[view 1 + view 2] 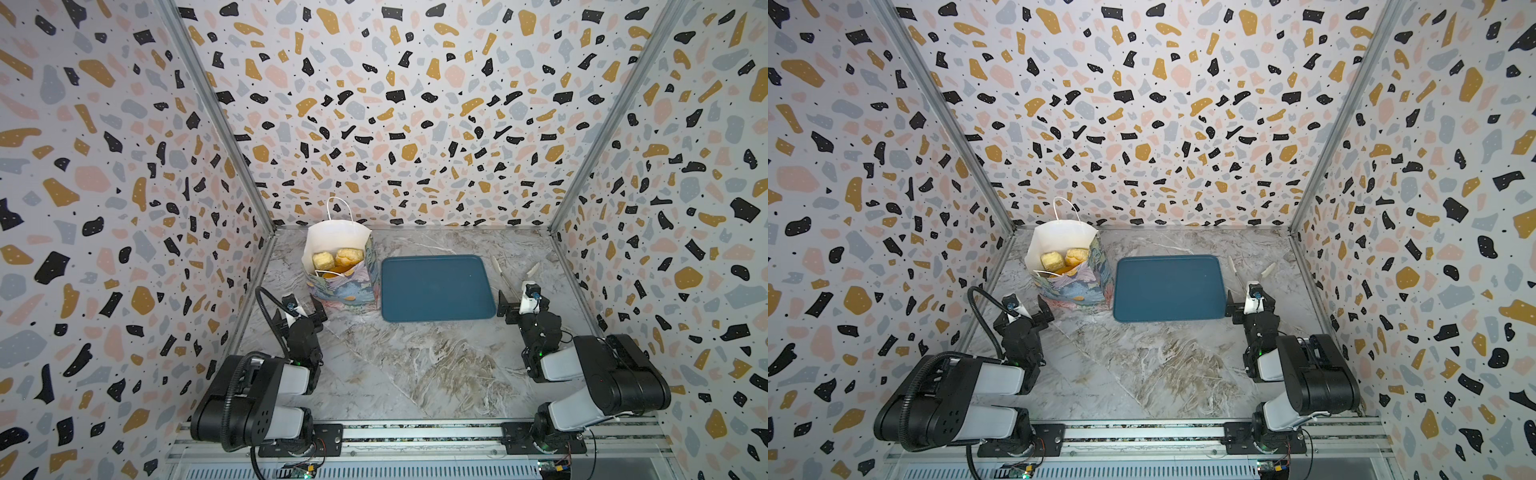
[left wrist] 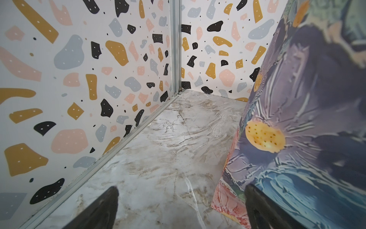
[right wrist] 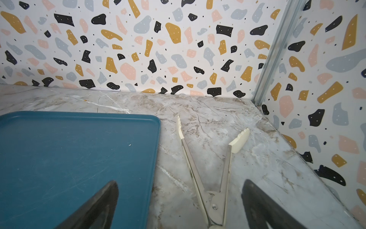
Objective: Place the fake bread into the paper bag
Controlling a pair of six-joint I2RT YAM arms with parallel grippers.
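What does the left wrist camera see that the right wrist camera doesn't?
Only the left wrist view: the paper bag, its flowery side close beside the open left pincer. Only the right wrist view: the blue tray and the tongs lying spread open beside it, ahead of the open right pincer. Both views: the marble table and the speckled walls.

Walls (image 1: 395,104): white, speckled with black, mustard, pink, grey blobs, three sides
Tabletop (image 1: 415,365): grey-brown marble
Corner strips (image 1: 218,116): bare metal
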